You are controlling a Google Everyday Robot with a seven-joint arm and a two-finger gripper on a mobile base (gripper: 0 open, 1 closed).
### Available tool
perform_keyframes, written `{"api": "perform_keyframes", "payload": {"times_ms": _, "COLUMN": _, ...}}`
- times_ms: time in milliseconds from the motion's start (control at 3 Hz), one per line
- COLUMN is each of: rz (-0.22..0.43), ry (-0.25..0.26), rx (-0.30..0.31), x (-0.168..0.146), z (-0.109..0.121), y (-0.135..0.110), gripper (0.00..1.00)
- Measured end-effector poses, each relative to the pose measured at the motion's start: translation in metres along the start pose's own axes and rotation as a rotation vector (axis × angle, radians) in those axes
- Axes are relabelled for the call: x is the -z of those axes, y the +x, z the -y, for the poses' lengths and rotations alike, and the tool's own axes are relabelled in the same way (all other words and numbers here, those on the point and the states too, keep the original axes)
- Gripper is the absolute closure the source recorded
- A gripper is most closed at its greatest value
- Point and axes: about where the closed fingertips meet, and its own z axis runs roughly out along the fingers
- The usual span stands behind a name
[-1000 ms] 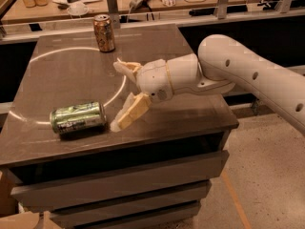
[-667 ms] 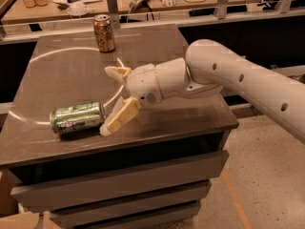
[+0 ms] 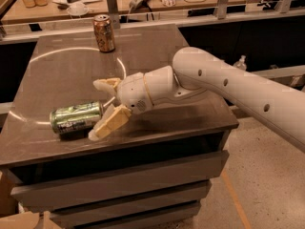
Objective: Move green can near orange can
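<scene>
The green can (image 3: 76, 118) lies on its side on the dark table (image 3: 62, 75), near the front left. The orange can (image 3: 104, 33) stands upright at the table's far edge. My gripper (image 3: 100, 109) is open, with its two pale fingers spread. It is right next to the green can's right end: one finger (image 3: 108, 123) is by the can's near side and the other (image 3: 106, 84) is above its far side. The can is not gripped.
A cluttered counter (image 3: 143, 4) with jars, a cup and tools runs behind the table, with a metal rail in front of it. The table has drawer fronts (image 3: 119, 175) below. The table's right edge drops to a speckled floor (image 3: 267, 185).
My gripper has moved left across the table towards the green can, staying open. The cans have not moved.
</scene>
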Motion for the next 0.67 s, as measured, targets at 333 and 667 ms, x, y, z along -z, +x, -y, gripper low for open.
{"api": "perform_keyframes", "payload": {"times_ms": 333, "rz": -0.001, "ry": -0.029, "rx": 0.006, "x": -0.0041, "z": -0.0035, "y": 0.0033, "gripper": 0.38}}
{"api": "perform_keyframes", "payload": {"times_ms": 667, "rz": 0.005, "ry": -0.017, "rx": 0.018, "x": 0.0034, "z": -0.0002, "y": 0.0036, "gripper": 0.61}}
